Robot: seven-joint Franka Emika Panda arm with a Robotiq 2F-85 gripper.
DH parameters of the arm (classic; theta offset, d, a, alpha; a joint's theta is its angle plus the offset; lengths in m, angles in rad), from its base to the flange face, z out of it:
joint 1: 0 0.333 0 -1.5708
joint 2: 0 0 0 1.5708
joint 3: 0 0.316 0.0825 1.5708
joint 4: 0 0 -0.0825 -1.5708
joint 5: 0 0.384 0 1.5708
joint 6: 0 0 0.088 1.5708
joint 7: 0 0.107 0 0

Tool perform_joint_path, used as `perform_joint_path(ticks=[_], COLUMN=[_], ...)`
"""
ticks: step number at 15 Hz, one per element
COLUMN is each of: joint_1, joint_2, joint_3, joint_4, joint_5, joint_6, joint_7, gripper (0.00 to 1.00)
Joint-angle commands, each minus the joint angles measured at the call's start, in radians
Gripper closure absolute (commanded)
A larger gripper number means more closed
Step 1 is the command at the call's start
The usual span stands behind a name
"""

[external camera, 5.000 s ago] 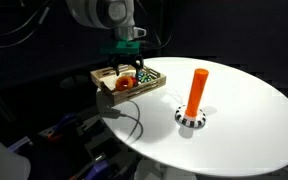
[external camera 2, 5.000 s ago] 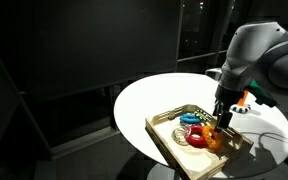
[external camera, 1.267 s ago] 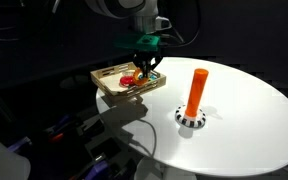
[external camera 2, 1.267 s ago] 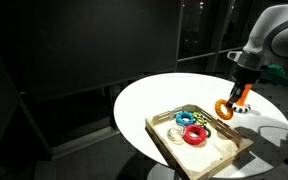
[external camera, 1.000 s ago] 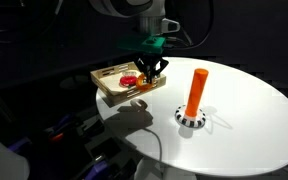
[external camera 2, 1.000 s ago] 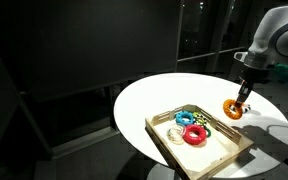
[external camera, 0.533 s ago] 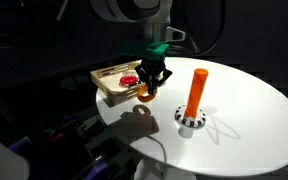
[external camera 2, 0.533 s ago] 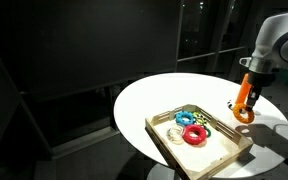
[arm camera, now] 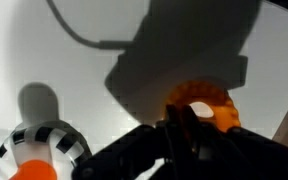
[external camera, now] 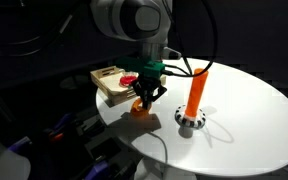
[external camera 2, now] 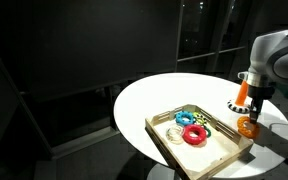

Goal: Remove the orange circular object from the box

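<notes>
Holding: I am pinching the orange ring [external camera: 143,107] in my gripper [external camera: 146,97], jaws pressing together on its rim, so it is hanging on edge beneath them.
Ring position: it is sitting outside the wooden box [external camera: 105,82], over the white round table [external camera: 246,120], between the box and the orange peg [external camera: 195,88]. In an exterior view the ring [external camera 2: 247,126] is showing just past the box's far corner [external camera 2: 246,146].
Height: I am seeing my own shadow on the table in the wrist view, but I cannot tell whether the ring [arm camera: 205,108] is touching the surface.
Slipping risk: I am gripping only a small part of the rim, so a jolt is likely to twist the ring out early.
Rolling risk: since it is hanging upright, I am expecting it to tip over and lie flat if I let go low down, though it could roll. In an exterior view the table edge is looking near, so it could go off.
Peg risk: the peg and its striped base [arm camera: 39,140] are standing close by in the wrist view. Swinging that way, I am risking knocking the peg over.
Box risk: the red ring [external camera 2: 194,135] and blue ring [external camera 2: 187,118] are lying in the box. Drifting back over its wall, I am risking dropping the orange one among them.
</notes>
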Motion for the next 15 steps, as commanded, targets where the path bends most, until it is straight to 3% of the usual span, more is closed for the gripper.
perform_joint_path(ticks=[1, 2, 3, 11, 15], joint_1=[-0.002, -0.002, -0.002, -0.008, -0.005], joint_2=[0.032, 0.032, 0.027, -0.065, -0.12], joint_3=[0.0, 0.0, 0.001, 0.045, 0.077], joint_4=[0.035, 0.038, 0.04, 0.007, 0.004], joint_5=[-0.013, -0.014, -0.012, 0.049, 0.158], joint_6=[-0.04, -0.045, -0.051, -0.062, -0.114], joint_7=[0.021, 0.022, 0.02, -0.06, -0.126], gripper=[0.84, 0.65, 0.63, 0.01, 0.0])
